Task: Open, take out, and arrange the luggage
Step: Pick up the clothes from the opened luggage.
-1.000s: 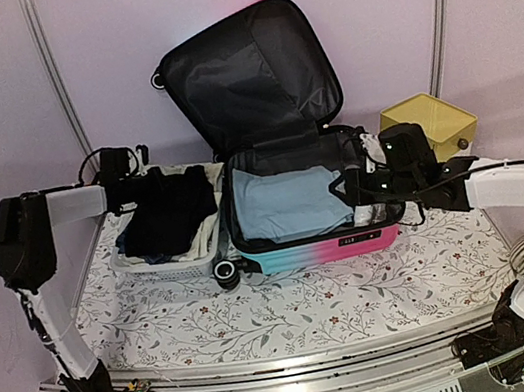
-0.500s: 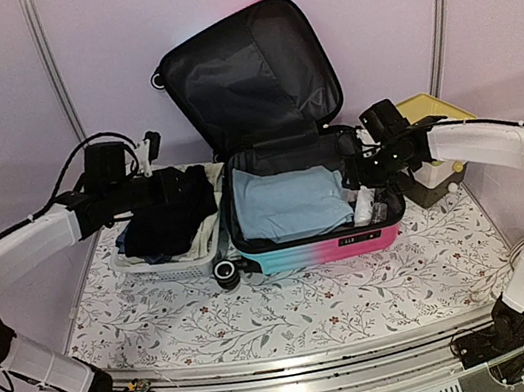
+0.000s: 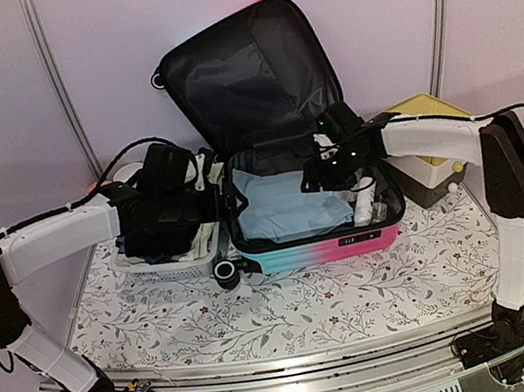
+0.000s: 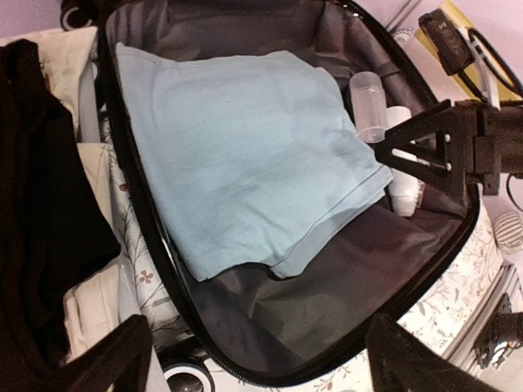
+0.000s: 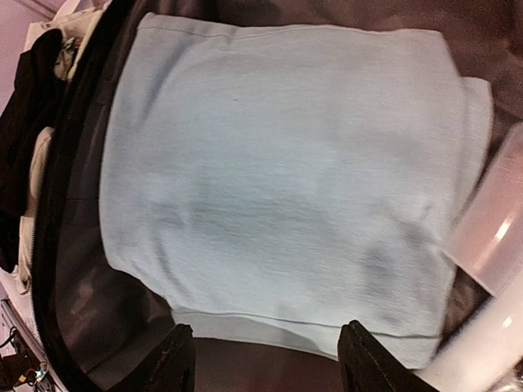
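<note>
1. The luggage [image 3: 317,247] lies open mid-table with its lid [image 3: 250,71] propped up toward the back wall. Still inside are a folded light-blue garment [image 4: 245,155] covering most of the tub and pale bottles [image 4: 369,106] along the right wall.
2. The right gripper [image 5: 267,347] was out at the case's right side a second ago. It has since swung in over the garment. Its fingers are apart, nothing is between them, and there's no contact that I can see.
3. The left gripper [image 4: 257,339] was closed over the basket a second ago. Its jaws now stand wide apart and empty, and it has shifted to the case's left rim, facing the blue garment.
4. The dark clothes [image 3: 160,224] sit piled in the white basket [image 3: 177,260], just left of the case. That reads as a finished drop-off.
5. The yellow box [image 3: 432,120] on the right is untouched.
6. My read: opening is done and unpacking is partway. The blue garment is likely next, with the bottles after it.
7. Risk: both arms are converging on the same garment, so one should yield to avoid a clash over the tub.
</note>
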{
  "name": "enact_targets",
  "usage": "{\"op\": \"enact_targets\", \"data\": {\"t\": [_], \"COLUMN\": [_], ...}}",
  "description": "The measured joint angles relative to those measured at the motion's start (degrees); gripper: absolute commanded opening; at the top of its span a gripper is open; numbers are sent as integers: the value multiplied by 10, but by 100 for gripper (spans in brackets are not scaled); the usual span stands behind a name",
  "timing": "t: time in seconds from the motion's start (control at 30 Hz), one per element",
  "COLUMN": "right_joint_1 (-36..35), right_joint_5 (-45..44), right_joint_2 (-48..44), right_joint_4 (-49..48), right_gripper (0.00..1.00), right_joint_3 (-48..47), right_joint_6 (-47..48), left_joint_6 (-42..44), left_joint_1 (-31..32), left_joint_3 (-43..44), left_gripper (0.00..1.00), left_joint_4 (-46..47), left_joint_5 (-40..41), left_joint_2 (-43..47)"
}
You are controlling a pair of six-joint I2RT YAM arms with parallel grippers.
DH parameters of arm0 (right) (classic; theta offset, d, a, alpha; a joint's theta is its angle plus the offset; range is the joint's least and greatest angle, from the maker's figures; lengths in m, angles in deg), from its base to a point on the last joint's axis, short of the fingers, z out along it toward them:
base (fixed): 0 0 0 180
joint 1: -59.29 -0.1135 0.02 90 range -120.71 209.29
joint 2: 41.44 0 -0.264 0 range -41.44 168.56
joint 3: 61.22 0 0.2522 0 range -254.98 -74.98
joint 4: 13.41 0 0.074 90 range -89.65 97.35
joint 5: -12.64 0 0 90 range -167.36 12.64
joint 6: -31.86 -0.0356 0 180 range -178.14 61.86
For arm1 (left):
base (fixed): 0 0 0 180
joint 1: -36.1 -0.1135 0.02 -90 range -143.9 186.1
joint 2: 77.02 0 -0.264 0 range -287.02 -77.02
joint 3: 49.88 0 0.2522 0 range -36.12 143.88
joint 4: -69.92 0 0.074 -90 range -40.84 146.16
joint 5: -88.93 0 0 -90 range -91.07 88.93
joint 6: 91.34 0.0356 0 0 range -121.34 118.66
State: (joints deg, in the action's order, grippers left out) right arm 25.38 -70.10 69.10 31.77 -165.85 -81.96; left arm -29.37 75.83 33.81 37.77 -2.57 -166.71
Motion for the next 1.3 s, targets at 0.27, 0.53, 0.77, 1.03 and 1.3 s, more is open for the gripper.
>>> {"op": "enact_targets", "data": {"t": [0.27,0.53,0.77,1.03,1.3], "right_joint_1": [-100,-130,-146,-161,-163], "right_joint_5": [16,2,-39,-84,-156], "right_joint_2": [66,151,211,292,317], "right_joint_4": [-52,-74,-56,-35,-38], "right_gripper": [61,62,62,47,17], "right_joint_3": [-47,-122,-188,-290,-315], "right_joint_6": [-55,-91,-109,-113,-113], "left_joint_6": [-29,-40,-49,-53,-57], "left_joint_1": [0,-3,-17,-21,-23], "left_joint_3": [53,44,2,-17,-22], "left_gripper": [98,98,98,98,98], "left_joint_4": [-47,-60,-64,-64,-64], "left_joint_5": [91,139,140,138,135], "left_joint_2": [-24,1,58,75,75]}}
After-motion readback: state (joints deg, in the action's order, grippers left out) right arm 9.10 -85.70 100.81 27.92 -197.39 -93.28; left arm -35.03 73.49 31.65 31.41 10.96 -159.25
